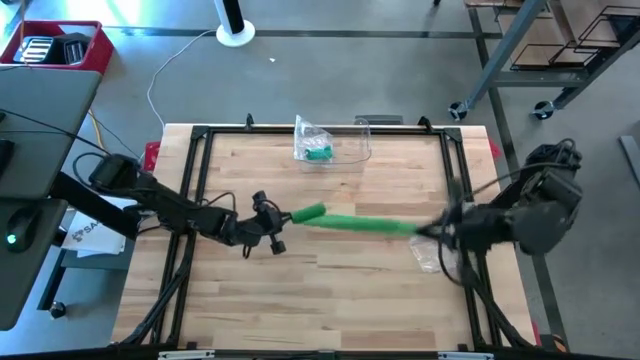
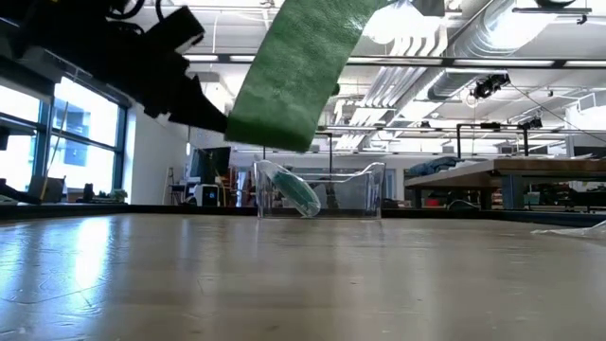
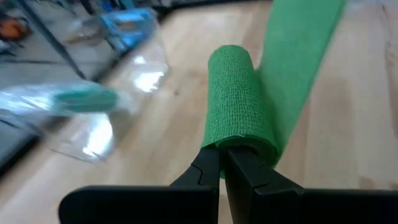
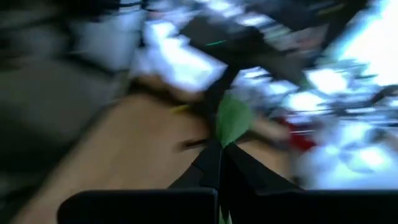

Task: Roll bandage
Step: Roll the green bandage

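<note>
Above the table centre: a green bandage (image 1: pixel 365 224) hangs in the air, stretched as a flat strip between the two grippers, clear of the wooden table (image 1: pixel 330 310).
Rolled end: the wound part of the bandage forms a short cylinder at the left gripper (image 3: pixel 222 163), with the loose strip leading off from it toward the right arm.
Left gripper: fingers closed, pinching the end of the roll; the arm reaches in from the table's left edge.
Right gripper (image 1: pixel 432 231): fingers closed on the free end of the strip; the right wrist view is badly blurred, so the exact hold is probably an edge pinch but cannot be confirmed.
Clear container (image 1: pixel 345 139): stands near the far edge of the table, well apart from the bandage.
Plastic bag (image 1: pixel 313 143): lies in or against the container, holding a teal roll.
Clear wrapper (image 1: pixel 432 256): lies on the table, under the right gripper.
</note>
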